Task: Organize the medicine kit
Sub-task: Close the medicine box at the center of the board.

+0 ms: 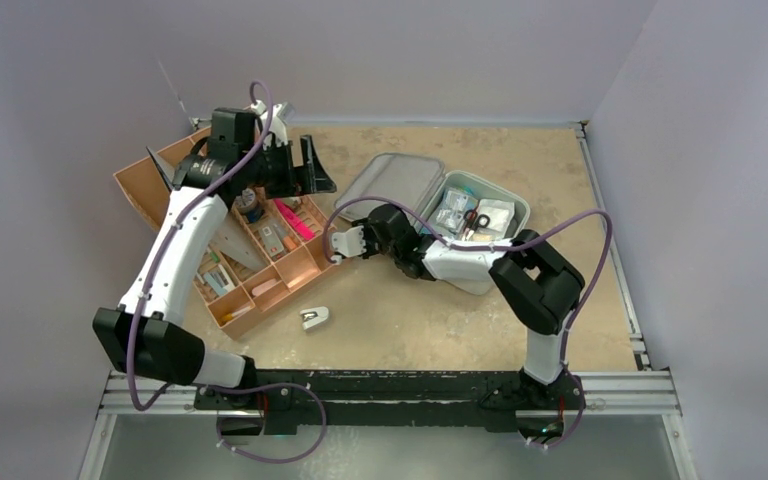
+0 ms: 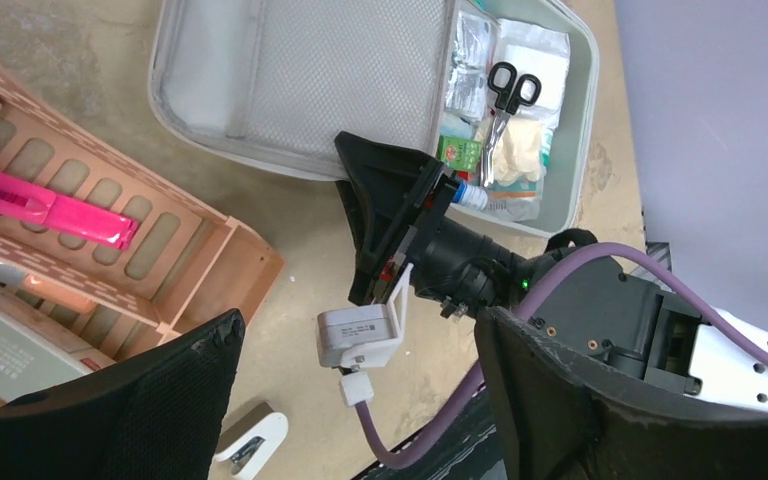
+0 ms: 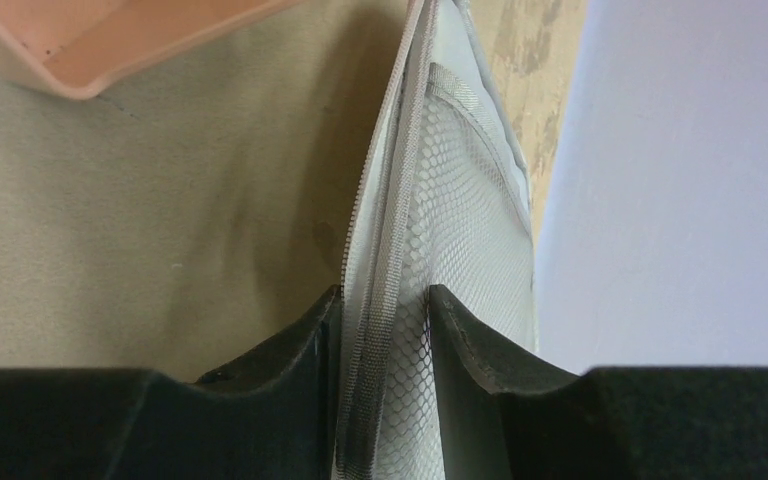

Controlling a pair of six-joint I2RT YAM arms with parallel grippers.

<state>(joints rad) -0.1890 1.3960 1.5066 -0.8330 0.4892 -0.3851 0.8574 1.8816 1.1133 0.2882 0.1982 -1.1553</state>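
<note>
The light grey medicine kit (image 1: 520,215) lies open at centre right, its mesh-lined lid (image 2: 310,80) folded out to the left. Black scissors (image 2: 505,90), gauze packets and a small green box (image 2: 458,152) fill its base. My right gripper (image 3: 385,300) is at the lid's near left edge (image 1: 343,222). One finger presses the outer shell and the other the mesh (image 3: 460,180), so it is shut on the rim. My left gripper (image 2: 358,320) hangs wide open and holds nothing, high above the organizer tray (image 1: 240,172), looking down on the right gripper (image 2: 360,165).
A tan-orange divided organizer tray (image 1: 160,195) with several small items and a pink packet (image 2: 50,205) sits at the left, its corner close to the lid (image 3: 110,40). A small white clip-like item (image 1: 314,318) lies in front of it. Walls enclose the table at the back and right.
</note>
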